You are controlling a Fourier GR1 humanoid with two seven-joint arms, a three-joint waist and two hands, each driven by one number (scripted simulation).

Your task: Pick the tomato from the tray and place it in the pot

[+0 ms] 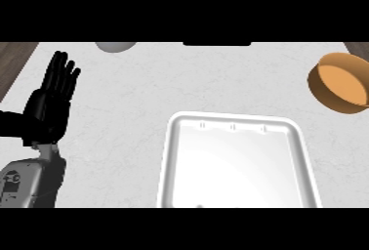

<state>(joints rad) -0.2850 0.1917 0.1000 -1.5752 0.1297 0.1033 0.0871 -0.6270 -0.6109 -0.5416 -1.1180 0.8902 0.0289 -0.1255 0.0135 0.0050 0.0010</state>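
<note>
A white tray [238, 122] lies in the lower middle of the counter, and nothing shows inside it. An orange-brown pot [340, 83] stands at the right edge, partly cut off, its inside showing no contents. No tomato is visible anywhere. My left hand [49, 105] rests at the left side, open with fingers straight and pointing up, well apart from the tray. My right hand does not show.
A grey rounded object [115, 46] sits at the top edge, left of centre. A dark shape [216, 43] lies at the top middle. Dark wooden surface [14, 58] shows beyond the counter's upper corners.
</note>
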